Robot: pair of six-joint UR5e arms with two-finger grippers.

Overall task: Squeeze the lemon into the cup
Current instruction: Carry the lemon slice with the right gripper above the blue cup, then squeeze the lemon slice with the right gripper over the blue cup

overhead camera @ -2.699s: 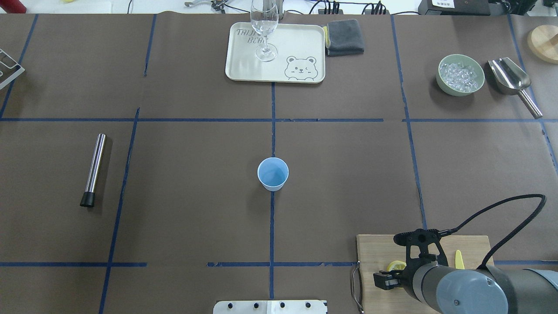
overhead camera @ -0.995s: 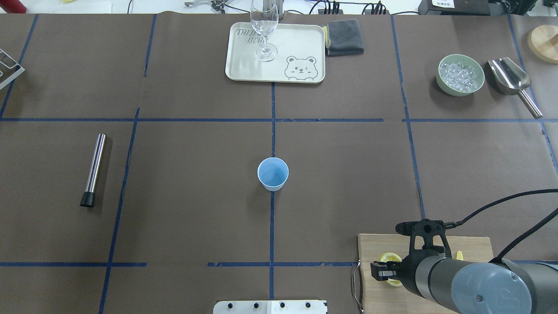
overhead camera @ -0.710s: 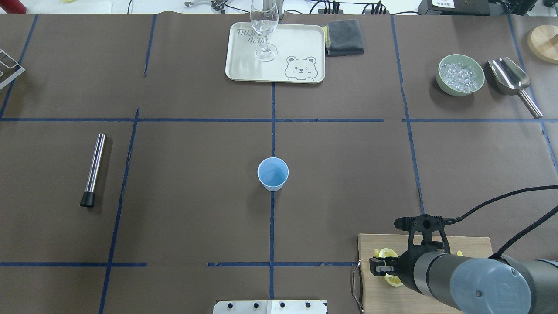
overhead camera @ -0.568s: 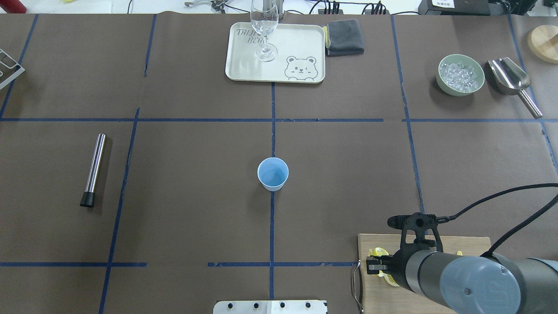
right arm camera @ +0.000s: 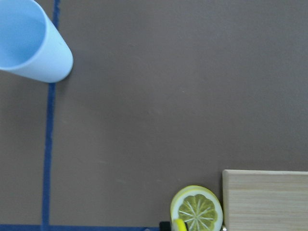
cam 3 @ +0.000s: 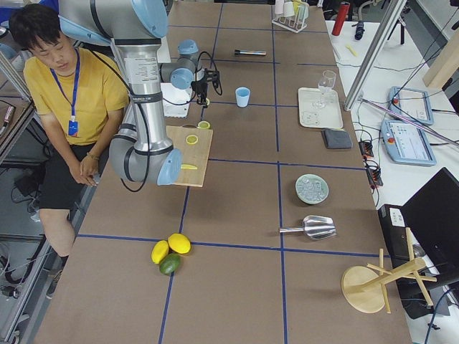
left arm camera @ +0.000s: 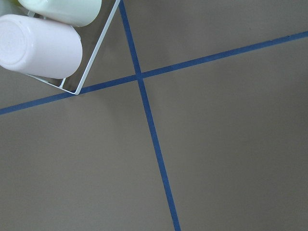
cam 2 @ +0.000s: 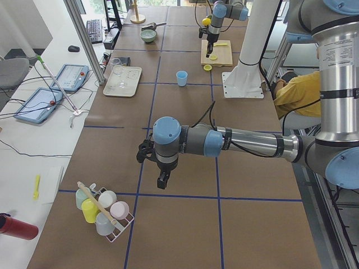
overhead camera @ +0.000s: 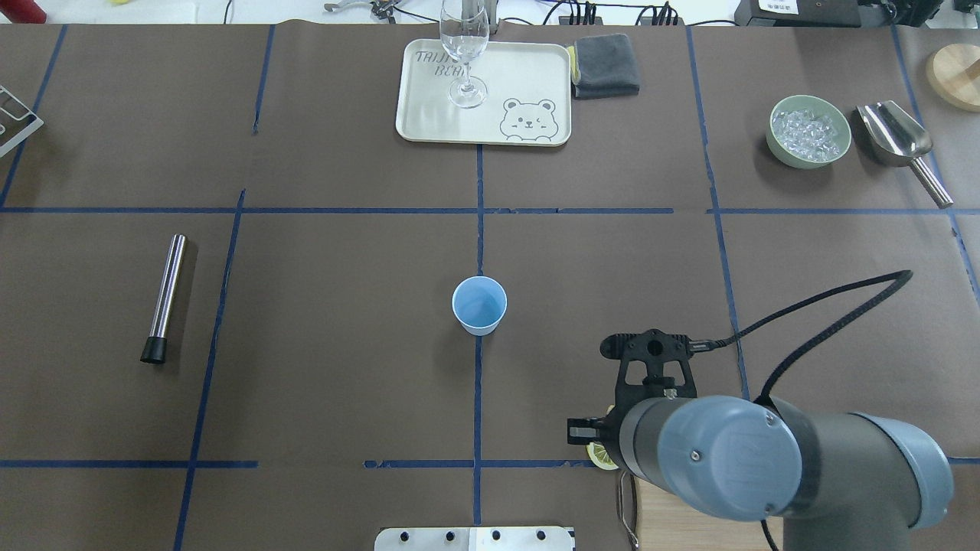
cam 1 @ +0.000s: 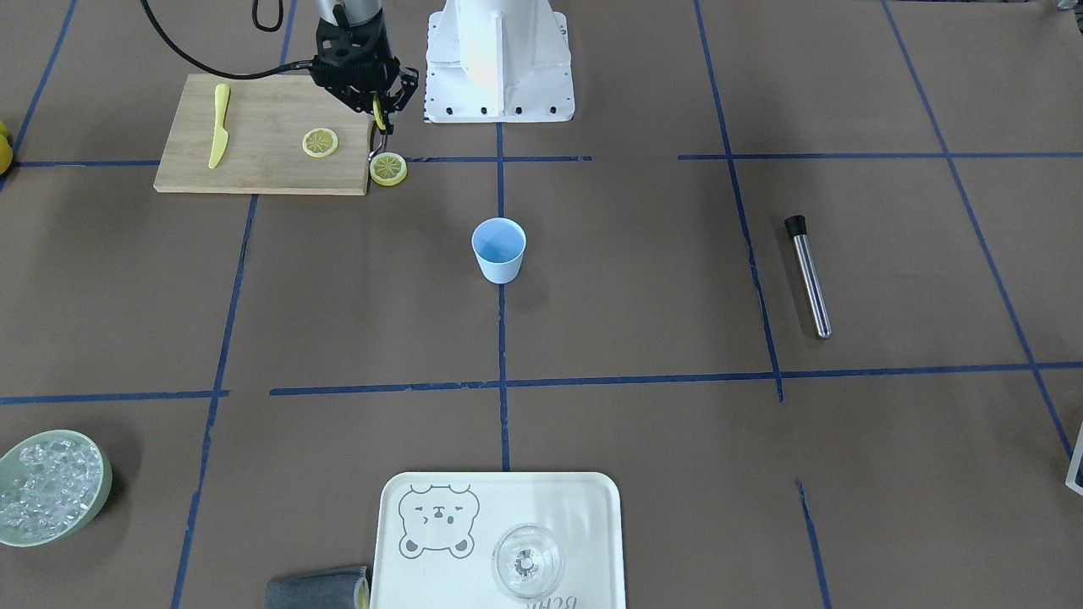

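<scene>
The light-blue cup (cam 1: 498,248) (overhead camera: 479,304) stands upright at the table's middle, and its side shows at the top left of the right wrist view (right arm camera: 33,48). My right gripper (cam 1: 379,117) (overhead camera: 582,431) hangs just past the cutting board's edge, shut on a thin yellow lemon (cam 1: 381,120) slice. One loose slice (cam 1: 388,169) (right arm camera: 197,210) lies on the table below the gripper. Another slice (cam 1: 320,142) lies on the board. My left gripper (cam 2: 162,179) shows only in the exterior left view, far from the cup. I cannot tell whether it is open or shut.
A wooden cutting board (cam 1: 254,135) holds a yellow knife (cam 1: 219,125). A steel muddler (overhead camera: 164,297) lies at the left. At the far side are a tray (overhead camera: 528,76) with a glass (overhead camera: 464,53), a bowl of ice (overhead camera: 809,131) and a scoop (overhead camera: 899,138). A person (cam 3: 64,93) sits beside the robot.
My right arm has carried the lemon off the cutting board, left and forward toward the cup. One slice now lies on the table beside the board.
</scene>
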